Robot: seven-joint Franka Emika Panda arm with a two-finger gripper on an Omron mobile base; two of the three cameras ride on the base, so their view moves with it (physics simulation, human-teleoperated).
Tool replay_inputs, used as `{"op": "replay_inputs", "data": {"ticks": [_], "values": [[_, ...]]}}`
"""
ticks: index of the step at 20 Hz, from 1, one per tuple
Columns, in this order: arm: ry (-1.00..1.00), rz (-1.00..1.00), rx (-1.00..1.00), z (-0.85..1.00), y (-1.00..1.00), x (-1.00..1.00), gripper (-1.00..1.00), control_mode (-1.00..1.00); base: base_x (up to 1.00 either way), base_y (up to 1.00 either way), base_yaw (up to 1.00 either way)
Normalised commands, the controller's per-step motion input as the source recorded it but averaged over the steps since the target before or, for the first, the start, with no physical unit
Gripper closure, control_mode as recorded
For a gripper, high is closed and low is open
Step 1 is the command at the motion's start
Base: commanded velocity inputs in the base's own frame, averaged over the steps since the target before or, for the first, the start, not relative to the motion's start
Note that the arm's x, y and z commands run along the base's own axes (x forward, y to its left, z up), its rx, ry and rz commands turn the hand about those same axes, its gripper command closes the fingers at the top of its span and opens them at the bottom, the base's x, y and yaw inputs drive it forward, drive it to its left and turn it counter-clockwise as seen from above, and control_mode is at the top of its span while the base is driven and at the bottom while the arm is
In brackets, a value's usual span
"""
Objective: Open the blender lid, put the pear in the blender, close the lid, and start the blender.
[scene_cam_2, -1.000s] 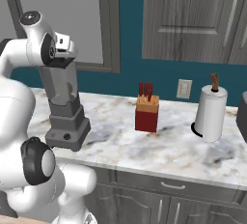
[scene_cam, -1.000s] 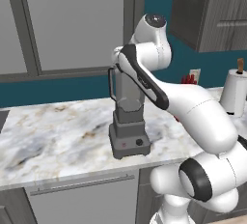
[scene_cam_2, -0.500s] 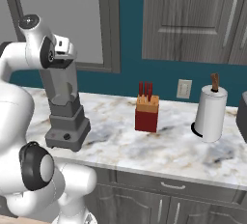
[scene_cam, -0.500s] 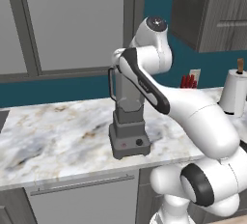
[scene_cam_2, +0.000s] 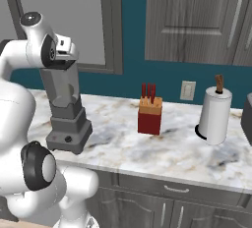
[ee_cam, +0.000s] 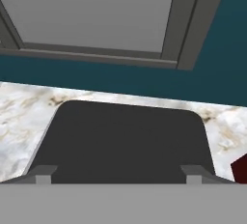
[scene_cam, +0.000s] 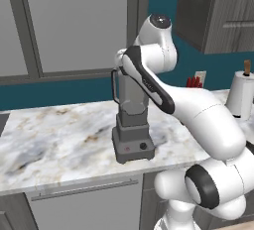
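The tall grey blender stands on the marble counter, with its boxy base facing me. My gripper hovers right at the top of the jar. In the hand view the black square blender lid lies just below the gripper. The two fingertips stand wide apart near the lid's two near corners. The gripper is open and holds nothing. The pear is out of view.
A red knife block stands on the counter right of the blender, and its corner shows in the hand view. Farther right is a paper towel roll. A wall outlet and grey cabinet doors sit behind.
The hand has sunk slightly toward the blender's top. The jaws stay as wide as before, and the blender has not moved.
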Motion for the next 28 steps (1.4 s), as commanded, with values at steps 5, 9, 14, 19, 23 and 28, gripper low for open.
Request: {"op": "replay_inputs", "data": {"ticks": [5,9,14,19,23,28], "values": [[0.0,0.0,0.0,0.3,-0.01,0.0,-1.0,-1.0,0.0,0.0,0.0],[-0.01,0.0,0.0,0.27,0.0,0.0,-1.0,-1.0,0.0,0.0,0.0],[-0.14,-0.01,0.0,0.24,0.0,-0.54,-1.0,-1.0,0.0,0.0,0.0],[-0.15,-0.12,0.0,-0.17,0.0,-1.0,-1.0,-1.0,0.0,0.0,0.0],[-0.01,-0.22,-0.05,-0.65,0.03,-1.0,-1.0,-1.0,0.0,0.0,0.0],[0.01,-0.28,-0.16,-0.96,0.24,-0.97,-1.0,-1.0,0.0,0.0,0.0]]}}
